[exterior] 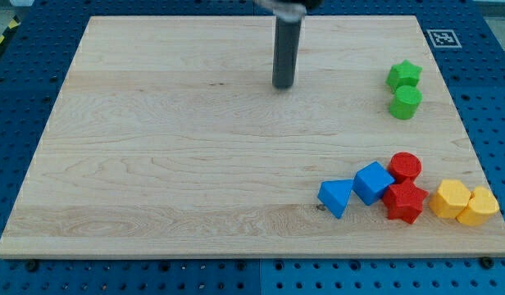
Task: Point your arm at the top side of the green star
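Note:
The green star [404, 74] lies near the board's right edge, toward the view's top. A green cylinder [406, 102] touches it just below. My tip [283, 85] is moving just over the bare wood near the top middle of the board, well to the left of the green star and slightly lower than it. The rod stands upright and touches no block.
At the bottom right sits a cluster: a blue triangular block [336, 197], a blue cube [373, 182], a red cylinder [405, 166], a red star [405, 201], and two yellow blocks [450, 198] [480, 206]. A marker tag [443, 38] is at the top right corner.

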